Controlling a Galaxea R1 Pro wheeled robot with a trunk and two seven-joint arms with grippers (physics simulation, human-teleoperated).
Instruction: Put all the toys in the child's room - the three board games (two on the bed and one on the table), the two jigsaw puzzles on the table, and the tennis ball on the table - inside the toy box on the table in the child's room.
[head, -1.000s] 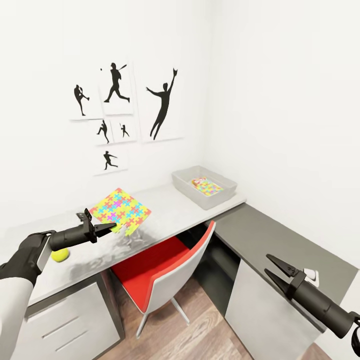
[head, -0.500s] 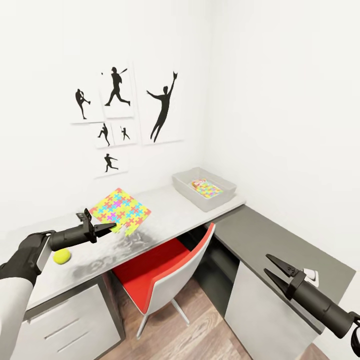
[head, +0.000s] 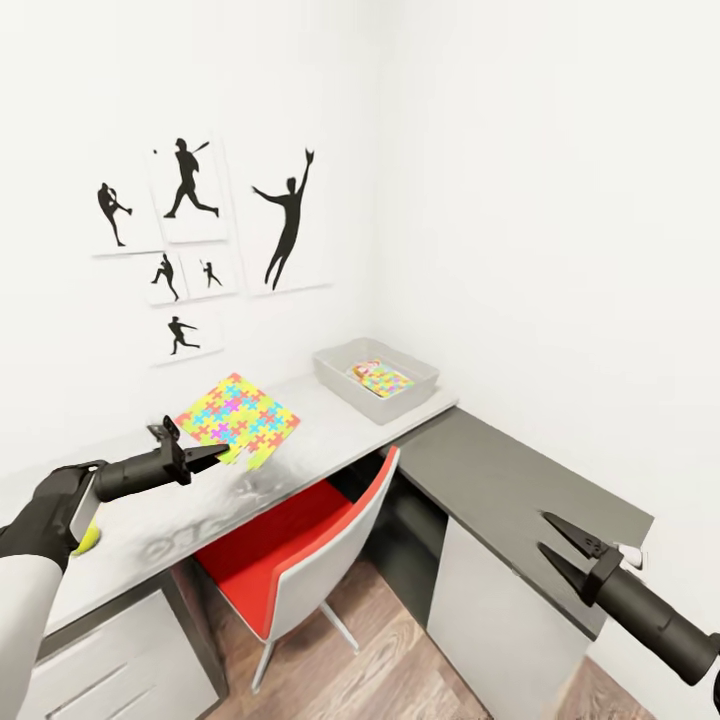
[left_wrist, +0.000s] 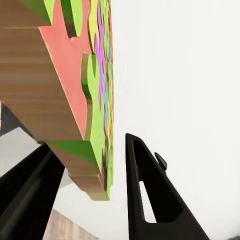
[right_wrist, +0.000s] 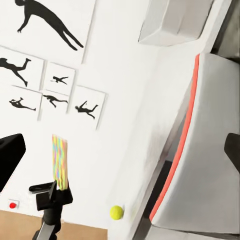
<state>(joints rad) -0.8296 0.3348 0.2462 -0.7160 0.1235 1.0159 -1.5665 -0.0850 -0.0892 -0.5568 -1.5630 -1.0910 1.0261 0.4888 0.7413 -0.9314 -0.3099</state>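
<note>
Nearest the head camera, the right gripper (head: 563, 548) is held low over the dark side section of the table (head: 520, 480), its fingers spread apart with nothing between them. On the other side, the left gripper (head: 222, 455) is seen clamped on the near edge of a jigsaw puzzle (head: 238, 418), which is lifted clear of the pale table top and tilted up; in the left wrist view the sheet (left_wrist: 85, 90) is pinched between the two black fingers (left_wrist: 150, 195). The tennis ball (head: 88, 540) is left on the table, partly hidden behind the left forearm (it shows whole in the right wrist view (right_wrist: 116, 212)). A red chair (head: 300, 560) is tucked under the desk.

Since the earlier pictures the whole scene has slid leftward, so the camera is judged to have turned; the puzzle's place relative to the gripper is unchanged. Farther off, by the wall corner, the toy box (head: 340, 375) is seen with another puzzle (head: 380, 379) already inside. The carried sheet is well apart from it, so a reach toward the box is judged to be needed next.
</note>
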